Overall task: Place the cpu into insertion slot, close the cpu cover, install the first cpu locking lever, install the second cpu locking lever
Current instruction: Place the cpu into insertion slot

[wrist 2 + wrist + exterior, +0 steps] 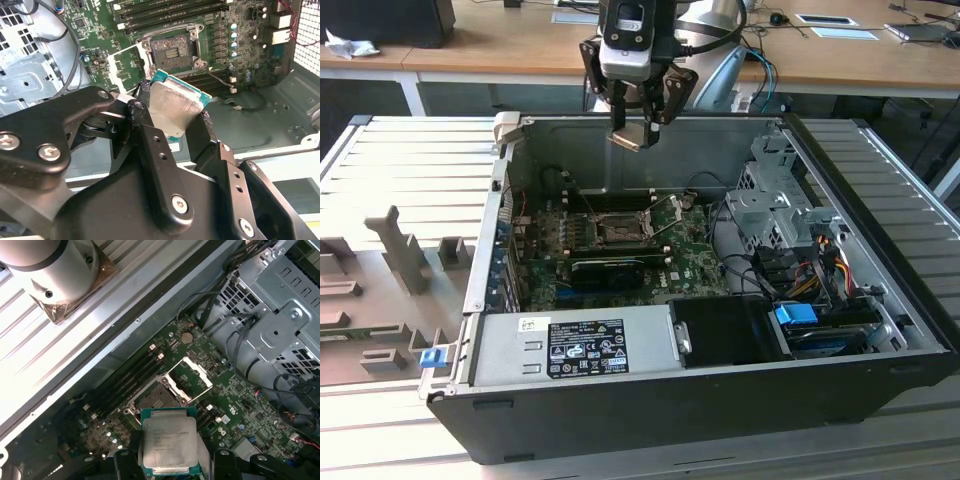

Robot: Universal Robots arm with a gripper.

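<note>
My gripper (640,128) hangs above the back wall of the open computer case, shut on the cpu (638,138). The cpu (172,107) is a flat square chip with a silver-grey top and green edge, pinched between two black fingers (145,125) in both wrist views. Its lid (167,440) faces the first wrist camera. The insertion slot (619,229) lies well below on the green motherboard, dark centre bare (172,50) (156,399). The cpu cover (122,67) (192,375), a thin silvery frame, stands swung open beside the slot.
The case walls (650,150) ring the motherboard. A long black card (610,268) lies in front of the slot, memory slots (170,12) behind it. A metal drive cage (775,200) with cables stands at the exterior view's right, a power supply (575,340) in front.
</note>
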